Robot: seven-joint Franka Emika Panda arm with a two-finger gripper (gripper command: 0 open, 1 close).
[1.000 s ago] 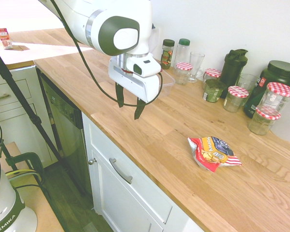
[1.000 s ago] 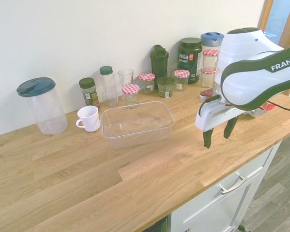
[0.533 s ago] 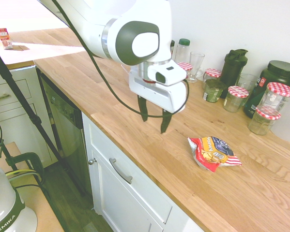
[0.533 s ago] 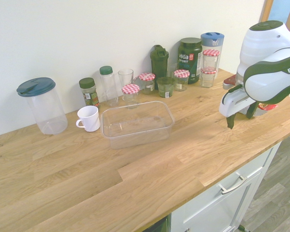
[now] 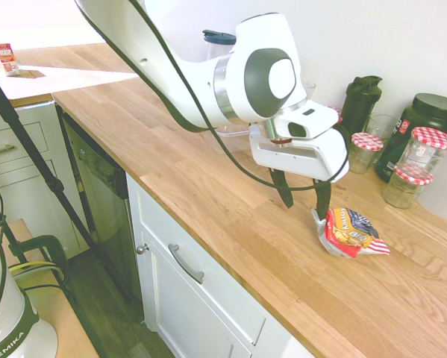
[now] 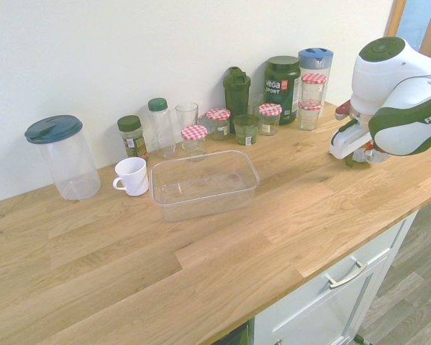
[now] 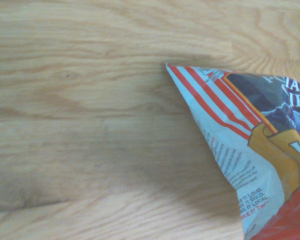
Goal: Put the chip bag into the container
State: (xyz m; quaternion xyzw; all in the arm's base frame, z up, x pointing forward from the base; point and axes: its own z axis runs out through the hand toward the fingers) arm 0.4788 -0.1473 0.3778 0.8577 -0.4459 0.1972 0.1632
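The chip bag (image 5: 354, 233), crumpled red and yellow foil with a dark blue patch, lies flat on the wooden counter back from its front edge. My gripper (image 5: 304, 209) hangs open just left of it. The right fingertip touches the bag's left edge and nothing sits between the fingers. The wrist view shows the bag's (image 7: 250, 150) striped corner close up over bare wood. The container (image 6: 201, 205), a shallow clear tub, stands empty at mid-counter, well away from the gripper (image 6: 355, 159). In the first exterior view my arm hides most of the container, and in the second exterior view it hides the bag.
Along the wall stand jars with red-checked lids (image 5: 421, 153), a dark green tub (image 6: 282, 86), a dark shaker bottle (image 6: 237, 93), spice bottles and a glass. A white mug (image 6: 132, 175) and a clear pitcher with a blue lid (image 6: 60, 154) sit left of the container.
The arm has swung along the counter away from the container and come over to the chip bag. The bag has shifted slightly away from the fingers. The gripper stayed open.
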